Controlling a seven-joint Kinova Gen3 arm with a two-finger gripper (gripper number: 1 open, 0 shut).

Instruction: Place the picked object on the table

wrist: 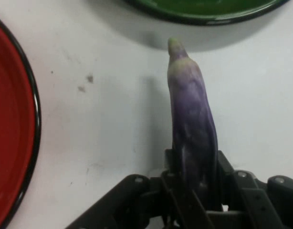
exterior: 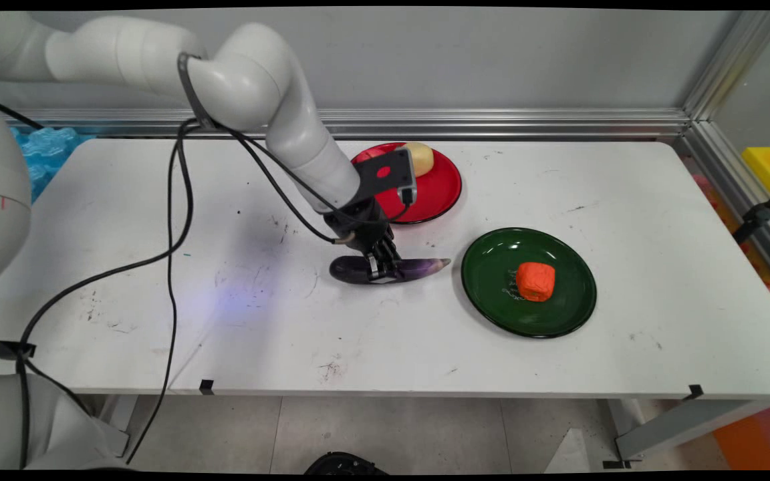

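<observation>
Gripper clamped across purple eggplant near its mid-length just above white table, long axis pointing tip-first at green plate, red plate behind.

Two cameras: one fixed overhead, one riding my hand.
I'm looking down across the table toward the wall; close up, both are sharing the eggplant and plate rims.

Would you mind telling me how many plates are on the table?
2. The red plate sits toward the table's far edge, partly hidden behind the arm, with a yellowish item on it. The green plate lies right of the eggplant, holding an orange block.
</observation>
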